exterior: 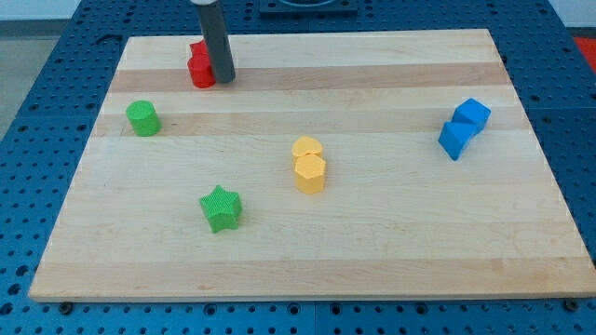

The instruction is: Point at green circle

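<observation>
bright, even overhead light, soft short shadows cast beside the blocks, sharp focus, no glare seen

We are seeing a wooden board (372,251) lying on a blue perforated table (56,56). Red blocks (198,67), shapes unclear, are sitting near the view's top left edge of the board. A green star (221,207) is lying toward the view's bottom, left of centre. Two yellow blocks (308,164) are touching near the middle, and a blue cube and a blue triangular block are touching at the view's right.
</observation>
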You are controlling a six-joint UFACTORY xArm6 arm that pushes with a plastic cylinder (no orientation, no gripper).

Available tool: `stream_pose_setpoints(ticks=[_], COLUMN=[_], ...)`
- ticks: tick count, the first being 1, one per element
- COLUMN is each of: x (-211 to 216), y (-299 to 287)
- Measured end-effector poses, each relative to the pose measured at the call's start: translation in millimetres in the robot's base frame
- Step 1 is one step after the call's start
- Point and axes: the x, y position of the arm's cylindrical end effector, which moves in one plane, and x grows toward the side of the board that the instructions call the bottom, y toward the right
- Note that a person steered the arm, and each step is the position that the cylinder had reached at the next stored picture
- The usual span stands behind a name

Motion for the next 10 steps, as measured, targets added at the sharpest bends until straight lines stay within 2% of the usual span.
stream_pose_setpoints(ticks=[1, 3, 4, 5, 7, 8, 10], x=[-21.0, 86.5, 105.1, 94.3, 25.9, 29.6, 118.5], y=[-1.9, -11.4, -36.7, -49.8, -94.3, -134.2, -172.9])
